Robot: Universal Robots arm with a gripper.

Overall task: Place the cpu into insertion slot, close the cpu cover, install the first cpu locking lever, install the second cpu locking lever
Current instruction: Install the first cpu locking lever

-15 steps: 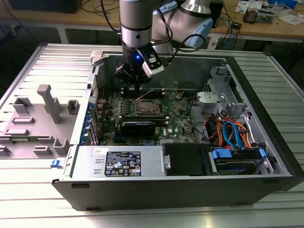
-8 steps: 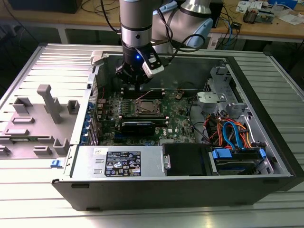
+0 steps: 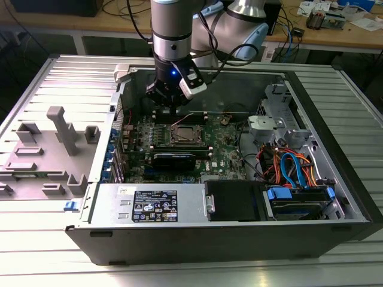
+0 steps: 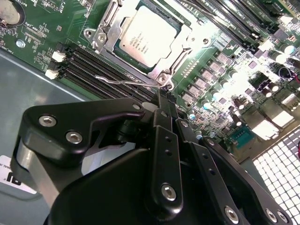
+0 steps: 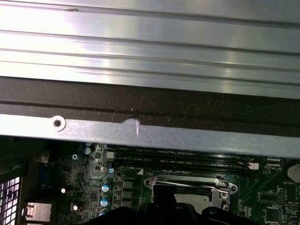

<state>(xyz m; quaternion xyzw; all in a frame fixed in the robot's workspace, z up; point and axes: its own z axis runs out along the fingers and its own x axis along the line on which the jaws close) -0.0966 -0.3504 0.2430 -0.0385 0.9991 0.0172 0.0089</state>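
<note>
The cpu [image 4: 147, 35] lies flat in the insertion slot [image 3: 178, 142], silver top up. The cpu cover [image 4: 106, 32] is down around it, framing the chip. One thin wire locking lever [image 4: 119, 79] sticks out unlatched along the socket's edge, beside the memory slots. My gripper [image 4: 162, 98] is shut, with its tips just off the lever's hooked end near the socket corner. I cannot tell whether they touch it. In the exterior view the gripper [image 3: 170, 106] hangs just behind the socket. The first wrist view has the cover [image 5: 187, 183] beyond the dark gripper [image 5: 164, 208].
The open computer case [image 3: 335, 197] surrounds the board. Black memory slots [image 4: 93, 65] run beside the socket. A long black card [image 3: 173, 158] lies in front of it, and a power supply [image 3: 152, 206] and coloured cables [image 3: 293, 167] lie nearer. A grey fixture [image 3: 57, 131] stands at the exterior view's left.
</note>
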